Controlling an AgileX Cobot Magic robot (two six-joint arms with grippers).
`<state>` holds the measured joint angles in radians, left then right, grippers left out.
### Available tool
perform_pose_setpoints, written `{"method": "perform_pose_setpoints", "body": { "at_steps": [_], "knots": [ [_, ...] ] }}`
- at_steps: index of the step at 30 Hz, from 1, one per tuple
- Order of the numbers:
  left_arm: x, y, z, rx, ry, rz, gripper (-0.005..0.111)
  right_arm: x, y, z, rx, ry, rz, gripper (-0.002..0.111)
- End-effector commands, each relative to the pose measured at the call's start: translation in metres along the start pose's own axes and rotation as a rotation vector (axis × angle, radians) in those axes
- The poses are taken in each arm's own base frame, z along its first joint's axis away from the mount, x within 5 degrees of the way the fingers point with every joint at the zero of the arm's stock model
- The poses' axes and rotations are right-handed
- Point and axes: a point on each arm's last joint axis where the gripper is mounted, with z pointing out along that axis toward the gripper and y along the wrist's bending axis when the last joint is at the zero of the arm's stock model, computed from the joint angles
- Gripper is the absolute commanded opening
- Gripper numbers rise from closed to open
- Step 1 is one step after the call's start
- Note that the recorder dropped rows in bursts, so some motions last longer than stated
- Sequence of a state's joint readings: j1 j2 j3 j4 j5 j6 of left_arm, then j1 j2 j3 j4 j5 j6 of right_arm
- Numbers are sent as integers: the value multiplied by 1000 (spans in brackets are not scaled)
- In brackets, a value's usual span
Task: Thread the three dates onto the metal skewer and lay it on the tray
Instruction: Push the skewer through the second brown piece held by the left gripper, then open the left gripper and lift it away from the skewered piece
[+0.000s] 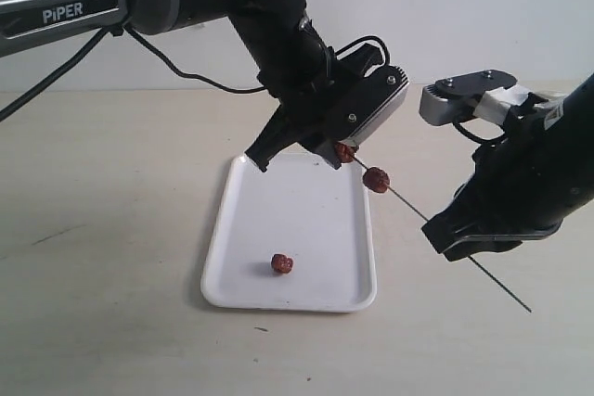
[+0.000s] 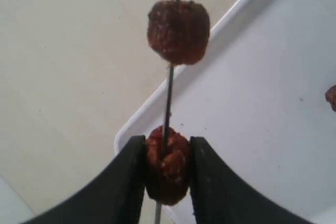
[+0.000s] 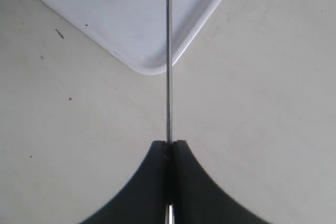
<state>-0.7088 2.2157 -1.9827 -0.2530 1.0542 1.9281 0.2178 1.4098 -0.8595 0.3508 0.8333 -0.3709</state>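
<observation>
**Metal skewer (image 1: 501,286) aloft beside the tray (image 1: 306,215)**

Exterior view: the metal skewer slants through the air from above the tray's far right corner, down past its right rim. The pinched date (image 1: 344,152) hangs over that corner. The threaded date (image 1: 375,179) sits just outside the rim, and the loose date (image 1: 281,263) lies on the tray.

Left wrist view: the left gripper (image 2: 168,153) pinches the pinched date, and the rod runs through it.

Right wrist view: the right gripper (image 3: 168,145), off the tray, is pressed together on the skewer.
</observation>
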Motion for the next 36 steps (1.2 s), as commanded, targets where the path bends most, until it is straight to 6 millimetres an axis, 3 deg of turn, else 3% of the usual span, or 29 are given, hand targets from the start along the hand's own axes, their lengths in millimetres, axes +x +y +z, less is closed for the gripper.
{"method": "perform_pose_setpoints", "body": {
  "at_steps": [1,16,25,36],
  "knots": [
    [-5,1,-4,-15,-39,-20,30,-6,-2,-1,14,-53,7,0],
    [-8,5,-4,-57,-89,-111,30,-7,-2,-1,16,-59,7,0],
    [-11,7,-5,-67,-117,-192,58,-7,-2,-1,15,-57,7,0],
    [-16,10,-16,-97,-152,-248,59,-7,-3,-1,17,-57,38,0]
  ]
}}
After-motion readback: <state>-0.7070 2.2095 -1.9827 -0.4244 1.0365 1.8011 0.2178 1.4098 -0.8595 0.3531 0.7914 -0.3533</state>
